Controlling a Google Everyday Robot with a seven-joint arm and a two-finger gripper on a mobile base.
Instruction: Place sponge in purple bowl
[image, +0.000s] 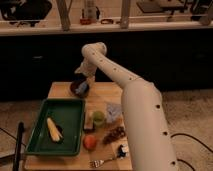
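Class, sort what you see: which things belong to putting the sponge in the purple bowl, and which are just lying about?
Job: sponge, purple bowl, pincer just above the bowl.
Lying about: green tray, corn cob, grapes, fork, red fruit.

The light wooden table (60, 90) carries a dark purple bowl (76, 90) at its far edge, the gripper (82, 83) just over it. A green rectangular plastic tray (70, 113) lies left; right of it sit a green round cup (98, 118), a pale crumpled cloth (114, 112), a red round fruit (90, 142), a dark grape bunch (115, 134) and a metal fork (102, 161)
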